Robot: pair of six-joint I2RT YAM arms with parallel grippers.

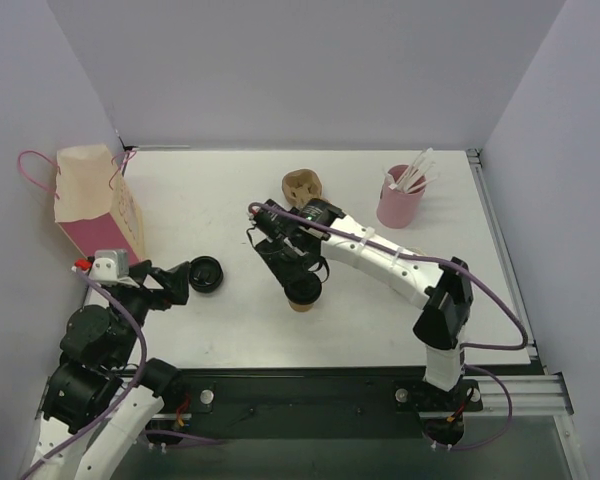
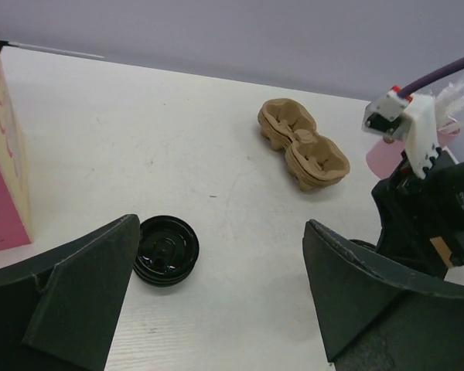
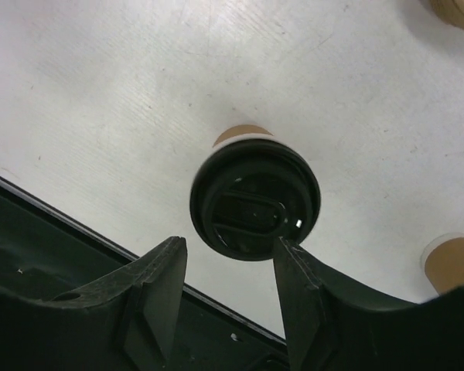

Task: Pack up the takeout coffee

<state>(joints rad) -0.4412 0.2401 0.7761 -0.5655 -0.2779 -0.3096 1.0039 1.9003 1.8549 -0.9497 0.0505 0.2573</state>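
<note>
Capping coffee before bagging.
Nearest, holds left gripper [image 2: 221, 226] with jaws wide open and empty beside a spare lid [image 2: 167, 249], likely for the next cup. Farther up the surface [image 1: 210, 200], poises right gripper [image 3: 228, 246] over the lidded coffee cup [image 3: 255, 201], jaws parted, gripping nothing, probably to leave the lid seated. Cuts off a second cup [image 3: 452, 263] at the wrist view's edge. Beyond: tray [image 1: 302, 185], bag [image 1: 95, 200].

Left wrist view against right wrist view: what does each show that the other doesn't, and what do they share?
Only the left wrist view: the paper bag at the left edge, a loose black lid, the pulp tray in full, and the right arm.
Only the right wrist view: a brown cup with a black lid beneath the open right gripper, and a second brown cup.
Both: the white table; each view's own gripper, open.
</note>
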